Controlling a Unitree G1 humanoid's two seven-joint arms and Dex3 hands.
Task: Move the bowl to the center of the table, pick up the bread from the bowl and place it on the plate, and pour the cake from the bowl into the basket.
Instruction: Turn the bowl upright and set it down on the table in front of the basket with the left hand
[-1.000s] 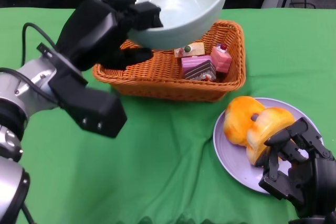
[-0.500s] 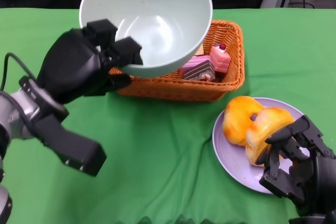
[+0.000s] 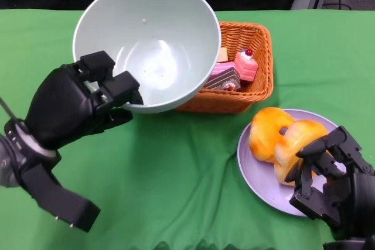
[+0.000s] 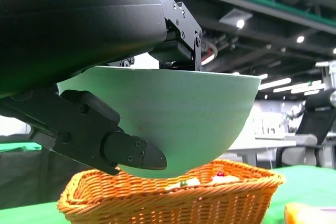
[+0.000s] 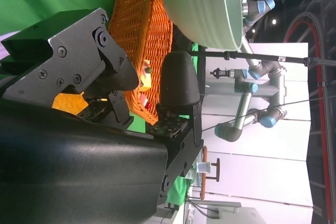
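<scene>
**A:** What is getting lost from sight here?

**B:** The pale green bowl (image 3: 149, 42), filling the upper left of the head view, is covering the left half of the wicker basket (image 3: 258, 71). Only four cake pieces are showing inside: a pink one topped with a cherry (image 3: 247, 64), a layered chocolate slice (image 3: 223, 77), a pink-purple slice behind it, and a sliver of a yellow one (image 3: 222, 54) at the bowl's edge. More may be lying behind the bowl; that cannot be told.

**A:** Who is holding the bowl?

**B:** The left robot hand (image 3: 73, 106), at the centre left, is gripping its near rim, fingers over the lip, and holding it in the air above the basket, as the left wrist view confirms (image 4: 173, 114). The bowl's inside is showing only a few crumbs.

**A:** And lower right?

**B:** One lilac plate (image 3: 258, 171) is sitting on the green counter (image 3: 176, 185), carrying two golden bread pieces (image 3: 281, 136). The right robot hand (image 3: 331, 180) is hovering at the plate's edge, fingers curled loosely apart, holding nothing, partly cut by the frame.
</scene>
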